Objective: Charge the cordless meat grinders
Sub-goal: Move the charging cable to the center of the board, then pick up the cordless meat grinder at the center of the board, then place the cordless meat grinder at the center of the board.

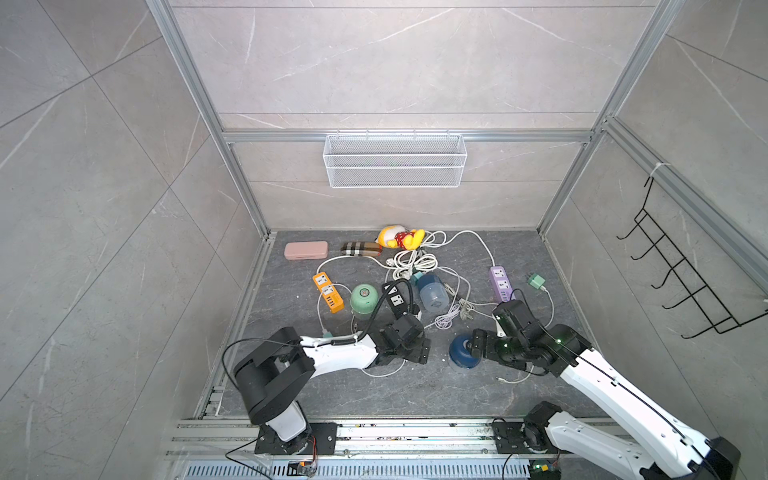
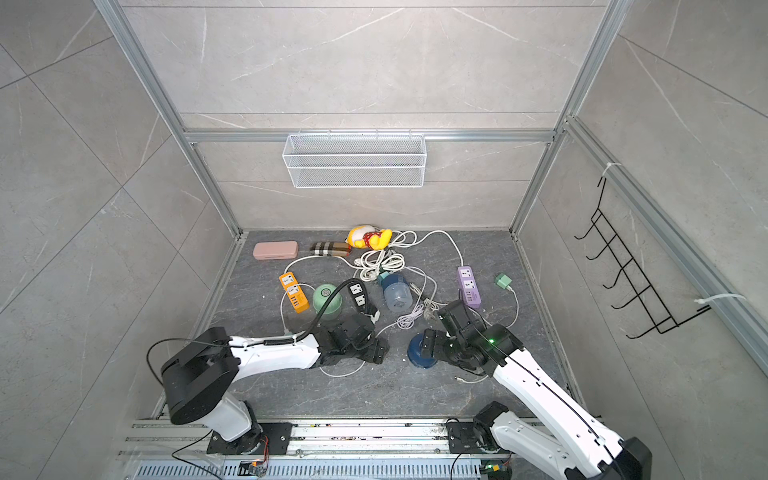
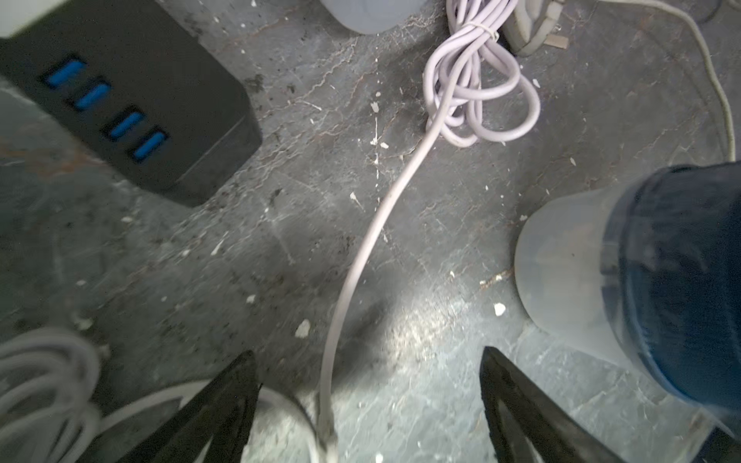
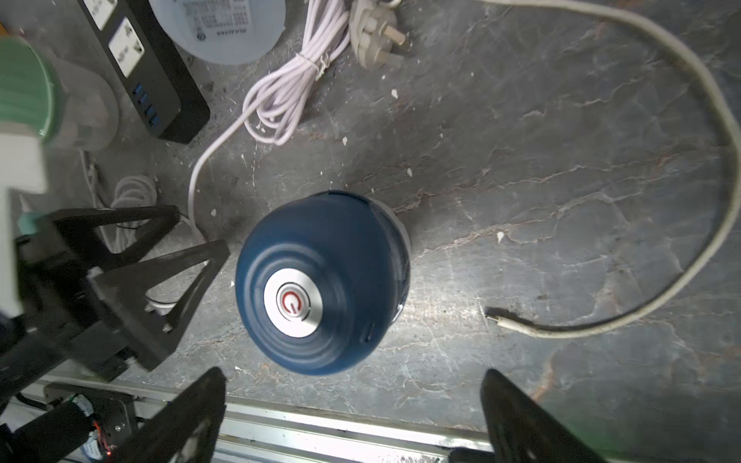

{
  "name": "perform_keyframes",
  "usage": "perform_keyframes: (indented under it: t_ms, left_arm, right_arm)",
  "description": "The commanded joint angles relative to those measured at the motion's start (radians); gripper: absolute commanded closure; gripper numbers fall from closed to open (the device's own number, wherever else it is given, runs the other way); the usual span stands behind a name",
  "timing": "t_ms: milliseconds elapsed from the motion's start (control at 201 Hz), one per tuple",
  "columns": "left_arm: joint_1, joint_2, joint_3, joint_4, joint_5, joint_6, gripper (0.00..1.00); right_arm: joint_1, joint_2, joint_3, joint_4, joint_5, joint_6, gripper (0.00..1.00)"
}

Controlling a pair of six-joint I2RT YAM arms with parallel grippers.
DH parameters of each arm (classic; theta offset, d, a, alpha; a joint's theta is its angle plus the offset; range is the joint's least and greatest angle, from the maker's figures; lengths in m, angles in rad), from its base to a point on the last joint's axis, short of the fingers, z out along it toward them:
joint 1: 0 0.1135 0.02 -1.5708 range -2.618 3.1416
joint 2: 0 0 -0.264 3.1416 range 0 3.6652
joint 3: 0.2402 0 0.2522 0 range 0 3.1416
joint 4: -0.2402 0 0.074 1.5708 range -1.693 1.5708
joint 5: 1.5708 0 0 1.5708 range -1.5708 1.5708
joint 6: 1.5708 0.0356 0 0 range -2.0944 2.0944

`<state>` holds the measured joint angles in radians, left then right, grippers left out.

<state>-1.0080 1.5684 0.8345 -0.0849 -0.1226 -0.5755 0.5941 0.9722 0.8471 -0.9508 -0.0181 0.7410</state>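
Closest in both top views are the left arm (image 1: 336, 355) and the right arm (image 1: 623, 390). Both reach toward the near blue grinder (image 1: 459, 351), which stands up straight on the floor (image 1: 415, 395). Over it hangs the right gripper (image 1: 487, 337). Just beside it sits the left gripper (image 1: 420, 352). Farther back from it are the mint green grinder (image 1: 365, 300) and the far blue grinder (image 1: 432, 291), which lies tipped on its side.

Next, the left wrist view. Two black fingers (image 3: 224, 405) are wide apart and hold nothing. Between them on the floor lies the tip of a pale cable (image 3: 361, 260). It runs long and thin away from the near blue grinder's side, up to a tied bundle. A black power strip (image 3: 132, 108) lies well away from the grinder.

Last, the right wrist view. Its fingers (image 4: 188, 413) are wide apart too, with nothing held. The near blue grinder sits right under them, silver button up.

I think the left gripper is nearer the cable tip and the right gripper is nearer the grinder. The tip does not touch the grinder yet.
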Motion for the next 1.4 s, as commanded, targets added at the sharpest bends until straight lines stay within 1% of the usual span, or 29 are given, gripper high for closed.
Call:
perform_keyframes:
  t_ms: [0,80,159,294,433,657,861,971,1130,1285,1399]
  left_arm:
    - [0.0,-0.127,-0.026,-0.083,-0.09,-0.022,0.11]
    - [-0.001,-0.194,-0.046,-0.122,-0.129,-0.027,0.11]
    - [0.0,-0.249,-0.066,-0.152,-0.158,-0.028,0.1]
    - [0.001,-0.306,-0.098,-0.174,-0.183,-0.035,0.1]
    - [0.002,-0.328,-0.122,-0.172,-0.192,-0.047,0.1]
    - [0.001,-0.325,-0.129,-0.163,-0.191,-0.051,0.1]
    - [0.003,-0.337,-0.138,-0.164,-0.201,-0.055,0.1]
    - [0.013,-0.346,-0.141,-0.167,-0.198,-0.055,0.1]
    - [0.045,-0.359,-0.146,-0.17,-0.179,-0.053,0.09]
    - [0.095,-0.385,-0.16,-0.173,-0.148,-0.055,0.09]
    - [0.126,-0.417,-0.175,-0.182,-0.134,-0.059,0.08]
  right_arm:
    - [0.066,0.079,0.043,0.024,0.083,0.018,0.01]
    - [0.13,0.164,0.072,0.023,0.16,0.027,0.01]
    - [0.17,0.237,0.098,0.017,0.226,0.037,0.01]
    - [0.212,0.313,0.116,0.034,0.274,0.048,0.01]
    - [0.22,0.346,0.107,0.059,0.297,0.052,0.01]
    - [0.22,0.39,0.106,0.101,0.289,0.036,0.02]
    - [0.229,0.373,0.096,0.123,0.269,-0.004,0.15]
    - [0.252,0.361,0.099,0.126,0.244,-0.052,0.19]
    - [0.355,0.387,0.138,0.127,0.22,-0.137,0.22]
    - [0.471,0.482,0.215,0.14,0.198,-0.176,0.22]
    - [0.517,0.56,0.285,0.144,0.184,-0.176,0.22]
